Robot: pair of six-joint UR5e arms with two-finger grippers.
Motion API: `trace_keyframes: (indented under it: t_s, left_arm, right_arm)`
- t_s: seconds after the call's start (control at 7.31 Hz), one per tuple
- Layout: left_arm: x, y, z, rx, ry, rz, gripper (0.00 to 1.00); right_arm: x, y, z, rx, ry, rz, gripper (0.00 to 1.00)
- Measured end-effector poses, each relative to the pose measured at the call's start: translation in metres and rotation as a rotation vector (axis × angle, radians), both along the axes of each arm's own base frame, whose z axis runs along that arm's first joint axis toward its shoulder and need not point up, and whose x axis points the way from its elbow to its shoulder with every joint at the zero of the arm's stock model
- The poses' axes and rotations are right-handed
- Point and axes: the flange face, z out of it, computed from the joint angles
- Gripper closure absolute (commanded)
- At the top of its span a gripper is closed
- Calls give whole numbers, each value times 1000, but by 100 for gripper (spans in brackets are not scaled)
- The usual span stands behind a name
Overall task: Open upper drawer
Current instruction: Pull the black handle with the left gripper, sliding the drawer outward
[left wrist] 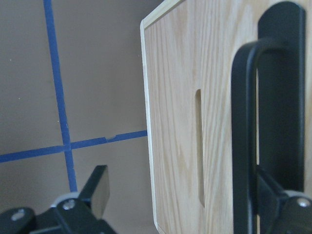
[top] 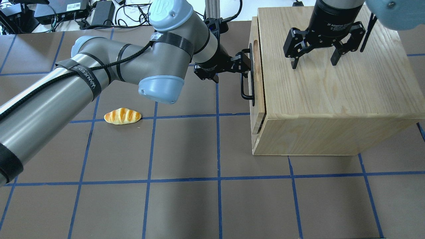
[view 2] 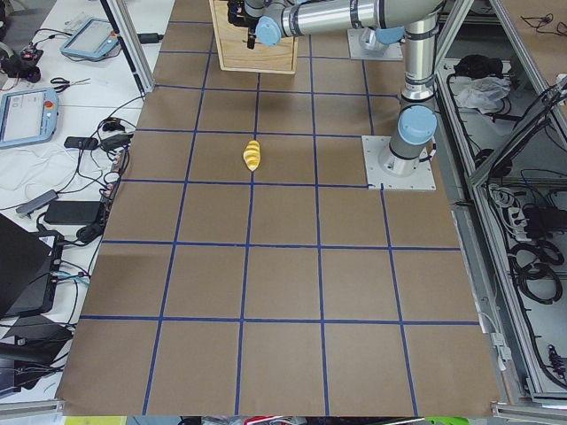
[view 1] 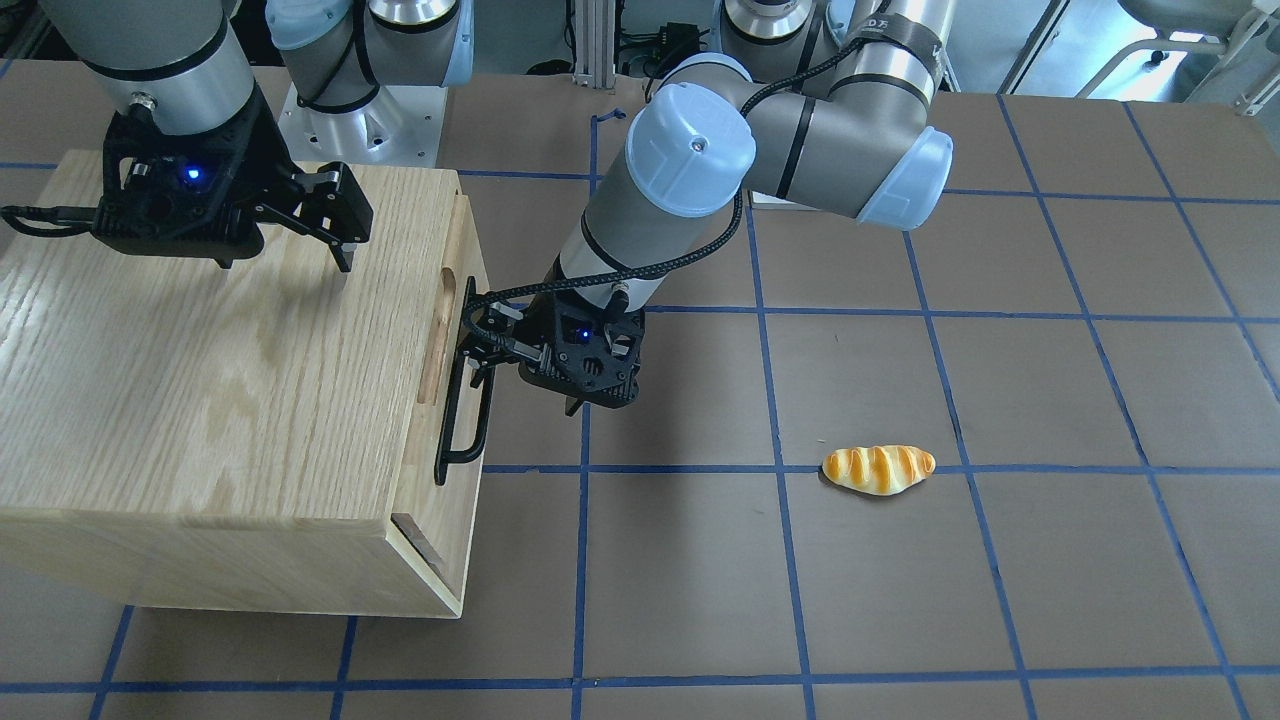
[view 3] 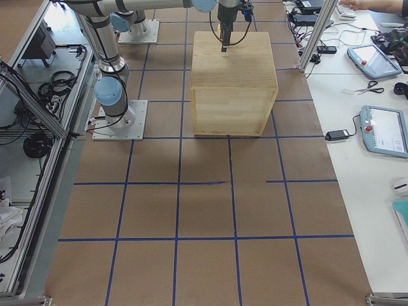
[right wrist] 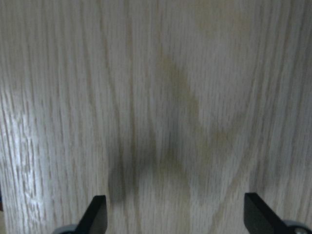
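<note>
— Brown tabletop [view 1: 1000, 600] taped into blue squares, with an oak cabinet [top: 332, 93] standing toward the robot's right. Where is the upper drawer [left wrist: 180, 122]?

— At the top of the cabinet face that looks toward the robot's left. Its front panel carries a long black handle [left wrist: 243, 146] with an oblong slot [left wrist: 199, 146] beside it.

— Is it pulled out?

— Hard to judge. From above only the panel's top edge shows, lying close along the cabinet body. A thin dark gap shows at one corner, and the steep angle hides everything lower on that face.

— And the left gripper [top: 246, 63]?

— At the handle, jaws spread wide with the bar between them. In the wrist view one finger [left wrist: 100, 187] stands off from the bar. The other sits just behind the bar, half covered by it and blurred, so I cannot tell whether it touches.

— The right gripper [top: 313, 64]?

— Over the cabinet's top, jaws wide, holding nothing. Its wrist camera shows only wood grain, a shadow and two fingertips [right wrist: 95, 219].

— Do the side views help?

— Little. From the robot's left end the cabinet is small and cut off by the top edge. From the right end the drawer face is on the far side, out of sight.

— Anything else?

— A bread roll [view 1: 878, 469] lies on a tape line, well apart from the cabinet.
</note>
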Motion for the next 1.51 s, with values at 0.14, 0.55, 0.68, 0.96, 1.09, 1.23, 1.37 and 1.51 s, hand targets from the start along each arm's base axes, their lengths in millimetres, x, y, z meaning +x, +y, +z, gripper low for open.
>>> trace_keyframes:
  t_s: [0.14, 0.55, 0.68, 0.96, 1.09, 1.23, 1.37, 1.51]
  left_arm:
    - [1, 0, 1, -6, -7, -3, 0]
    - [10, -1, 7, -57, -63, -70, 0]
    - [13, -1, 7, -56, -76, -76, 0]
    - [23, -4, 9, -46, -86, -66, 0]
    - [33, -7, 10, -37, -91, -58, 0]
    - [42, -8, 10, -19, -100, -61, 0]
    - [51, -9, 9, 1, -109, -62, 0]
    - [62, -11, 10, 17, -113, -51, 0]
  right_arm:
    - [0, 0, 0, 0, 0, 0, 0]
    - [0, 0, 0, 0, 0, 0, 0]
    - [0, 0, 0, 0, 0, -1, 0]
    - [0, 0, 0, 0, 0, 0, 0]
    - [0, 0, 0, 0, 0, 0, 0]
    - [0, 0, 0, 0, 0, 0, 0]
    - [0, 0, 0, 0, 0, 0, 0]
    - [0, 0, 0, 0, 0, -1, 0]
